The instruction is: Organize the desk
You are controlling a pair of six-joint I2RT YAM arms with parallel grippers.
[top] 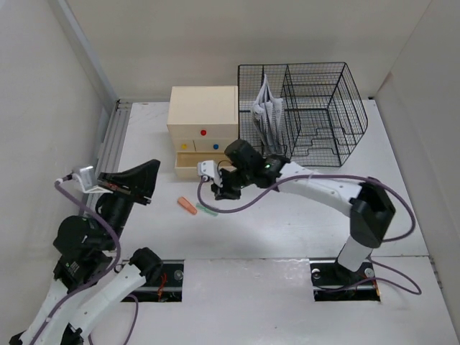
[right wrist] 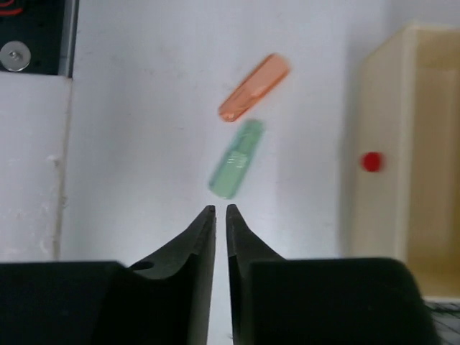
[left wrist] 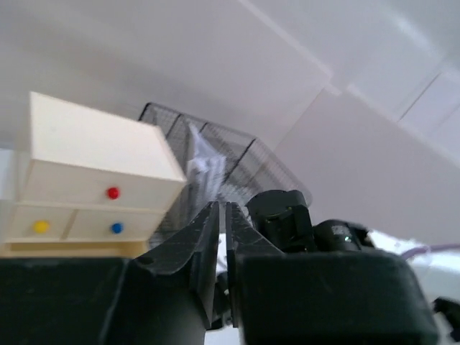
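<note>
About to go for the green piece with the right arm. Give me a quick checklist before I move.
1. Right claw open: not ok, jaws almost shut, empty.
2. Green piece ahead of the tips: ok, lying on the desk.
3. Orange piece apart from the green: ok, ends close but not touching.
4. Bottom drawer pulled out: ok.
5. Left claw clear of the path: ok, shut, off to the left.

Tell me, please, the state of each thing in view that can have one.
left gripper: jaws shut, empty.
right gripper: jaws shut, empty, over the desk.
bottom drawer: pulled open.
upper drawers: closed.
wire rack: upright, a cloth in its left compartment.
orange piece: lying flat on the desk.
green piece: lying flat beside it.
</note>
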